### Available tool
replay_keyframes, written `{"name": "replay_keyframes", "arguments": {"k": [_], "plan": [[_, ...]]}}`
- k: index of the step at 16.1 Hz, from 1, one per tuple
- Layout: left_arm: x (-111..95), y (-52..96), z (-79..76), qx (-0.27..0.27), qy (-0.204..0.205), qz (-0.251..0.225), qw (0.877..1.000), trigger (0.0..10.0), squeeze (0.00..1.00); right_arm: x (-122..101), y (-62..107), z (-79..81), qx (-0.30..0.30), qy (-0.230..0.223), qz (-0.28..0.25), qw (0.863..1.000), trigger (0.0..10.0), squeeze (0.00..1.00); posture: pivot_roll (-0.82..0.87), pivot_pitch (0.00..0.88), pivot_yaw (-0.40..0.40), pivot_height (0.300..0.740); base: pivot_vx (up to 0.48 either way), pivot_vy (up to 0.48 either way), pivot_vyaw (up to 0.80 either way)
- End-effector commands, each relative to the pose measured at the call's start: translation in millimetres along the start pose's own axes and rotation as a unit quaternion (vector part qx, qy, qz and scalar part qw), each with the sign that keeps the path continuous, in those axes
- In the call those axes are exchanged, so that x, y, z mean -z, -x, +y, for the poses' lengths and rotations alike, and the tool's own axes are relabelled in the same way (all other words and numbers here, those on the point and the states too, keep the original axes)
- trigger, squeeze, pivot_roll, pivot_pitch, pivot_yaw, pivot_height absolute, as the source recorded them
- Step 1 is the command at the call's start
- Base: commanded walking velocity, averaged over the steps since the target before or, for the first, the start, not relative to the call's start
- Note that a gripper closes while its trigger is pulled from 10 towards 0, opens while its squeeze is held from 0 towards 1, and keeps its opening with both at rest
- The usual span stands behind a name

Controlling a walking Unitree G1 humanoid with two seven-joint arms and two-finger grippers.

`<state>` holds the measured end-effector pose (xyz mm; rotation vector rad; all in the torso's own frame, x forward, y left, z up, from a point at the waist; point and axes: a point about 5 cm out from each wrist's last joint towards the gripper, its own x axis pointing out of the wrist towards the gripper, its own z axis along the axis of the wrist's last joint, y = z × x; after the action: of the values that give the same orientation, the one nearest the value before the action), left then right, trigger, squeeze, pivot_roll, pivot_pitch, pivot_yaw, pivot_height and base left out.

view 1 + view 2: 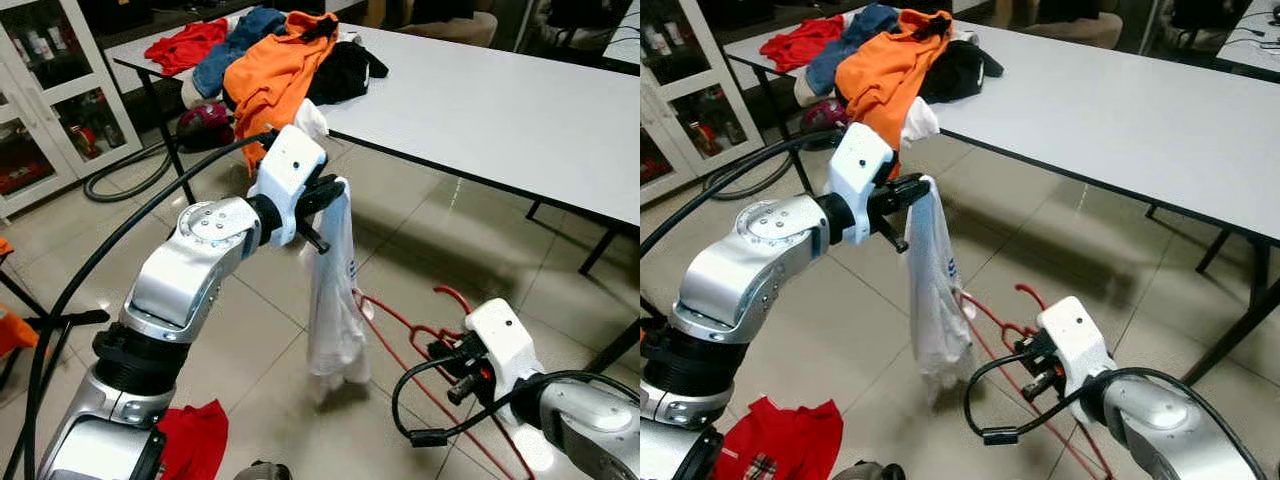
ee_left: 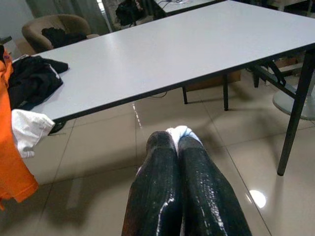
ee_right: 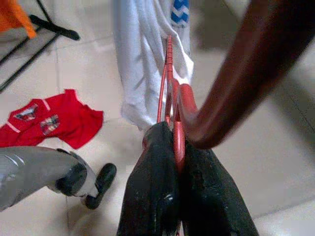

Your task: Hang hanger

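Observation:
My left gripper [image 1: 335, 190] is raised in front of the table, shut on the top of a white garment [image 1: 332, 300] that hangs straight down toward the floor. In the left wrist view the fingers [image 2: 184, 191] pinch a bit of white cloth [image 2: 179, 132]. Low at the right, my right gripper [image 1: 447, 352] is shut on a red hanger [image 1: 400, 335] near its hook; the hanger's far end reaches to the garment's lower part. The right wrist view has the red hanger [image 3: 172, 98] clamped between the black fingers [image 3: 157, 196].
A long white table [image 1: 500, 110] stands behind, with a pile of orange, blue, red and black clothes [image 1: 270, 60] at its left end. A red shirt [image 1: 195, 435] lies on the tiled floor. A glass cabinet [image 1: 50, 90] is at the far left.

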<state>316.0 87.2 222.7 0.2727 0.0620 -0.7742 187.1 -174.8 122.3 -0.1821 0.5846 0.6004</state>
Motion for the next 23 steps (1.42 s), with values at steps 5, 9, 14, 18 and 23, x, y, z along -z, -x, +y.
{"name": "replay_keyframes", "arguments": {"k": [5,9,14,18,23], "plan": [[-7.6,-3.4,2.6,-0.004,-0.014,-0.016,1.000,10.0,0.00,-6.2,3.0,6.7,-0.050,0.023,-0.016,0.998,10.0,0.00,-0.21,0.000,0.074,0.740,0.000,0.000,0.00],[-8.5,-1.0,-4.3,0.032,-0.027,-0.018,0.999,10.0,0.00,-6.7,0.7,-0.5,-0.035,0.034,-0.018,0.999,10.0,0.00,-0.21,0.000,0.077,0.740,0.000,0.000,0.00],[-15.9,0.4,-10.9,0.052,-0.006,-0.027,0.998,10.0,0.00,-2.4,-14.3,-5.4,-0.003,0.020,0.005,1.000,10.0,0.00,-0.21,0.000,0.073,0.740,0.000,0.000,0.00],[-23.7,2.9,-10.1,0.046,0.008,-0.038,0.998,10.0,0.00,17.3,-22.3,0.4,-0.010,-0.030,0.060,0.998,10.0,0.00,-0.21,0.000,0.068,0.740,0.000,0.000,0.00],[-34.8,5.3,-17.2,0.064,0.035,-0.056,0.996,10.0,0.00,62.2,-28.6,-9.8,0.046,-0.177,0.115,0.976,10.0,0.00,-0.22,0.000,0.069,0.740,0.000,0.000,0.00]]}}
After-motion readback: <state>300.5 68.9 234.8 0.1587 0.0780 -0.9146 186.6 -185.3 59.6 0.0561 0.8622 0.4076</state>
